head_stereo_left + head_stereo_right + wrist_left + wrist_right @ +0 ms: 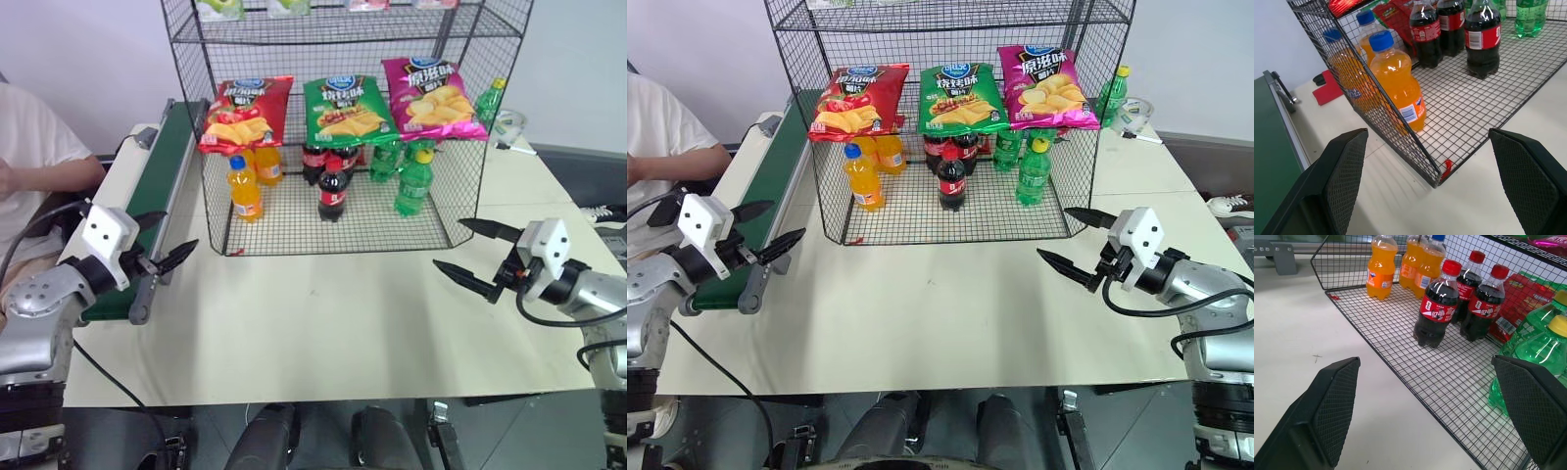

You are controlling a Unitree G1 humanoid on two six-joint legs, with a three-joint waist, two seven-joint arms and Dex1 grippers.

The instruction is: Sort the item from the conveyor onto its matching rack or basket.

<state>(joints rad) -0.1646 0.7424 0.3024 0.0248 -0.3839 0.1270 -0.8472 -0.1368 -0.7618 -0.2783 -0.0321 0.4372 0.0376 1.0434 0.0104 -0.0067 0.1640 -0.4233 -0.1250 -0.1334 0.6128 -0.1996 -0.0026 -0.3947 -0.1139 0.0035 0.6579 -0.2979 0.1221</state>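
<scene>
The red chip bag [245,114], crinkly with a blue round logo and yellow chips, lies on the rack [343,137] shelf beside green [345,110] and magenta bags [431,98]. Wrist views show the orange bottles [1398,81] and cola bottles [1439,303] below up close. Left jaws [162,243] and right jaws [475,252] are both released, above the counter [323,313]

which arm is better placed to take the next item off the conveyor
Left, probably: the open left gripper hovers right beside the conveyor, while the right gripper is across the table, past the rack.
</scene>
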